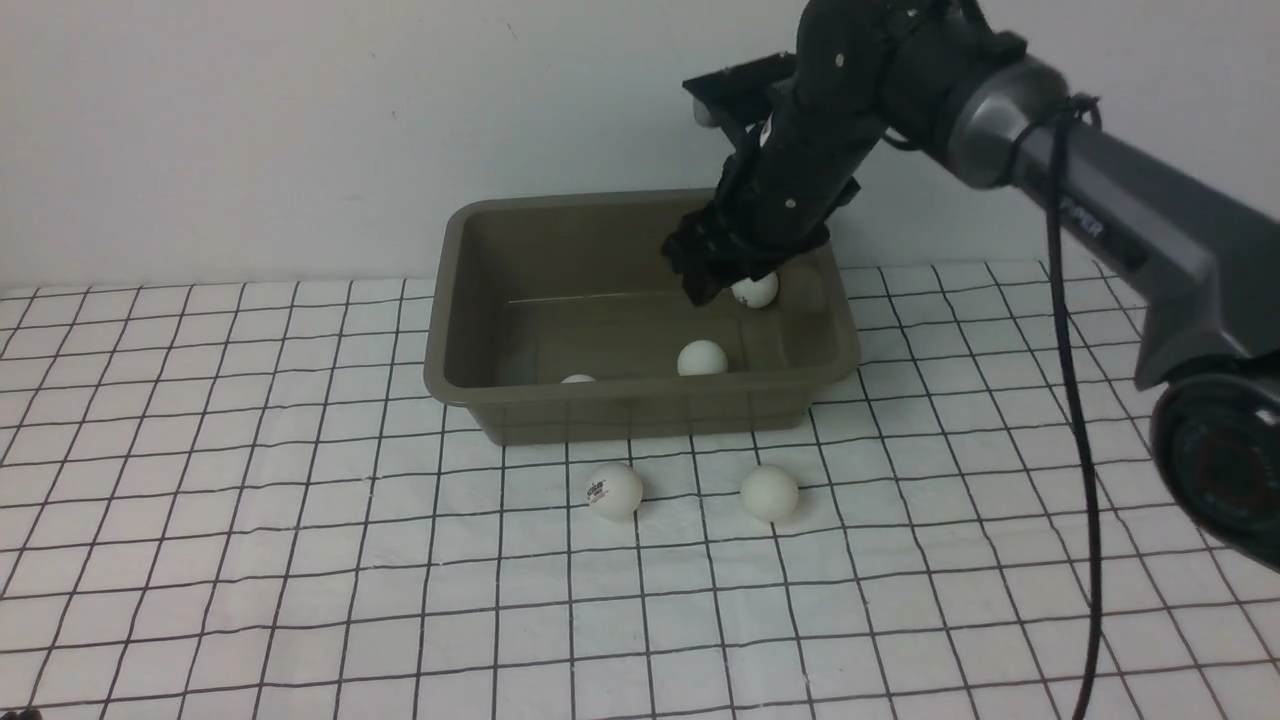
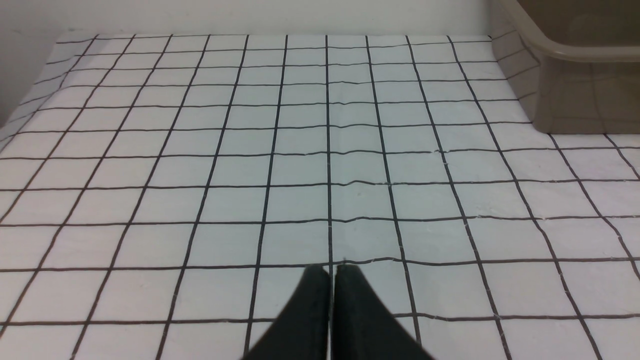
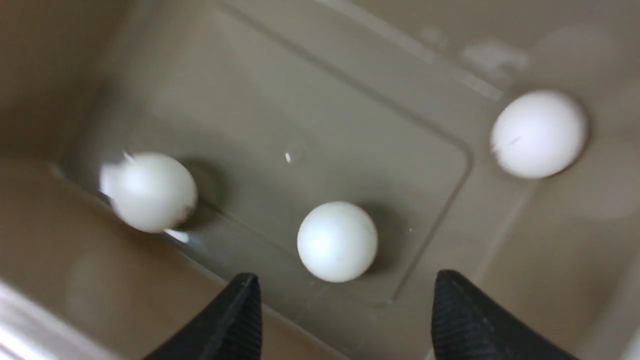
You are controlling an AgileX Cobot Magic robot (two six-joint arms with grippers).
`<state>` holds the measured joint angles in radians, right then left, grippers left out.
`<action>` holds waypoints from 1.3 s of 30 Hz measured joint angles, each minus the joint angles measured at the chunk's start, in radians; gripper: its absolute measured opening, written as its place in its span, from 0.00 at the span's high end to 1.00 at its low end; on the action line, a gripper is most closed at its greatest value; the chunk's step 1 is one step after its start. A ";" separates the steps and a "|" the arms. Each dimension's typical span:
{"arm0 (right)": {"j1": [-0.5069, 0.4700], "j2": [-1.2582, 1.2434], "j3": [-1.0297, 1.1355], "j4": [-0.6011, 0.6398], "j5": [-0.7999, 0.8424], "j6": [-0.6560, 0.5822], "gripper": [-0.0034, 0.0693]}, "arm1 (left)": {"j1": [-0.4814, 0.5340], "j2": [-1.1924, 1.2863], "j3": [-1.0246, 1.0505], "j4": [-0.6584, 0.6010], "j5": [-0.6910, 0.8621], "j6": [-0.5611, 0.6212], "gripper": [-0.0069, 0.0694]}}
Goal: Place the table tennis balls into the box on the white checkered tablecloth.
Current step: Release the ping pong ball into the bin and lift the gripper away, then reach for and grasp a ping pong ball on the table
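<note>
The olive-grey box (image 1: 452, 300) stands on the white checkered tablecloth (image 1: 300, 560). Three white table tennis balls lie inside it: one by the right gripper (image 1: 754, 290), one mid-floor (image 1: 702, 358) and one near the front wall (image 1: 577, 379). Two more sit on the cloth in front of the box, one with a logo (image 1: 614, 489) and one plain (image 1: 769, 492). My right gripper (image 1: 715, 275) hangs over the box, open and empty (image 3: 345, 285), above the three balls (image 3: 337, 241). My left gripper (image 2: 332, 270) is shut and empty over bare cloth.
A pale wall runs right behind the box. The left wrist view shows the box's corner (image 2: 575, 50) far off and the cloth's far edge. The right arm (image 1: 1100, 200) and its cable reach across the right side.
</note>
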<state>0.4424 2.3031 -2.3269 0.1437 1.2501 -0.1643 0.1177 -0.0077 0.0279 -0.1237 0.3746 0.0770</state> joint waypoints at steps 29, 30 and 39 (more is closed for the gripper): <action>0.002 -0.659 1.132 0.017 -0.319 0.109 0.39 | 0.000 0.000 0.000 0.000 0.000 0.000 0.91; 0.006 -0.653 1.158 0.024 -0.370 0.113 0.39 | 0.000 0.000 0.000 0.000 0.000 0.000 0.91; 0.062 -0.570 1.187 0.038 -0.622 0.122 0.39 | 0.000 0.000 0.000 0.000 0.000 0.000 0.91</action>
<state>0.5041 1.7335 -1.1399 0.1813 0.6276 -0.0421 0.1177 -0.0077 0.0279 -0.1237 0.3746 0.0770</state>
